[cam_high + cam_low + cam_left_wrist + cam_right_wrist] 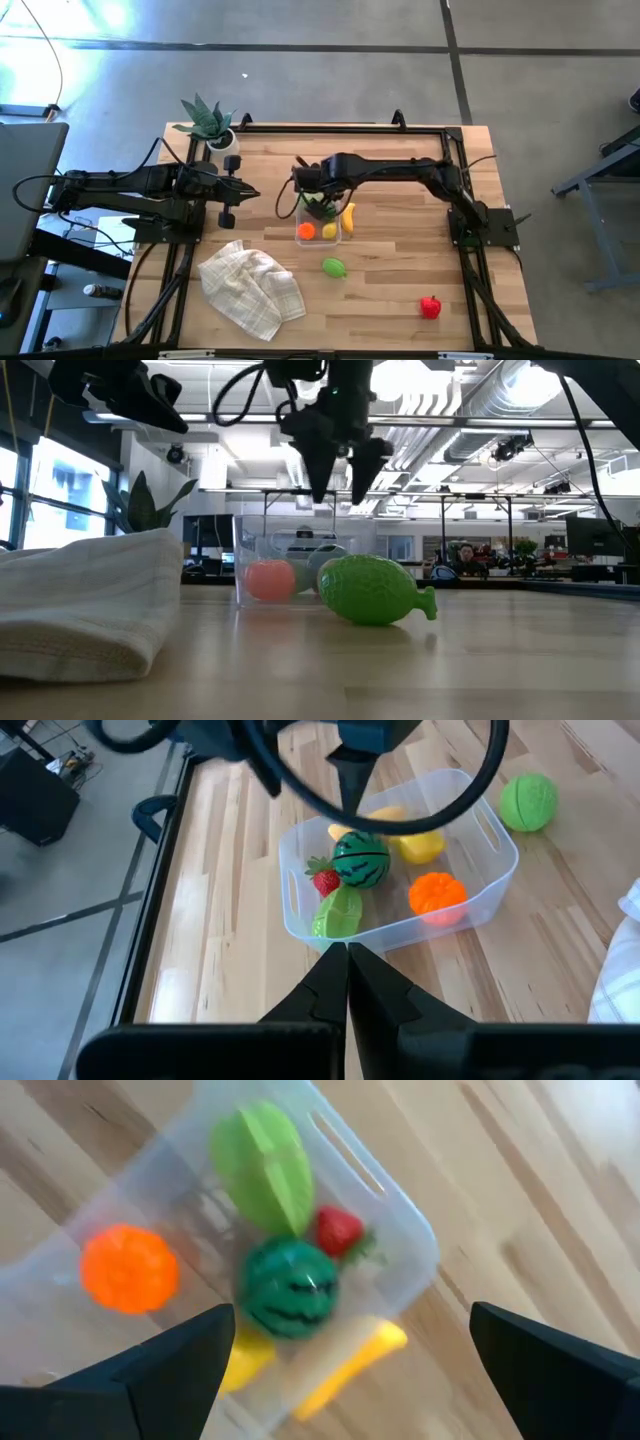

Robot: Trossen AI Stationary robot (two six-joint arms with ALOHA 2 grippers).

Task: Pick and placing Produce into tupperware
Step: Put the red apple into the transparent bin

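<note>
The clear tupperware tub (303, 216) (492, 825) (405, 1215) stands mid-table. In it lie a small watermelon (290, 1288), a strawberry (340, 1230), a light green fruit (265, 1165), an orange (128, 1268) and a lemon; a banana (350, 1360) lies just right of the tub. My right gripper (318, 197) (335, 475) (350, 1365) hangs open above the tub, holding nothing. A green fruit (334, 267) (375, 590) and a red one (430, 307) rest on the table. My left gripper (245, 193) (347, 960) waits shut, left of the tub.
A crumpled checked cloth (250, 290) (85, 605) lies near the table's near-left corner. A potted spiky plant (210, 125) stands at the far-left corner. Bare wood lies right of the banana and along the near edge between the green and red fruits.
</note>
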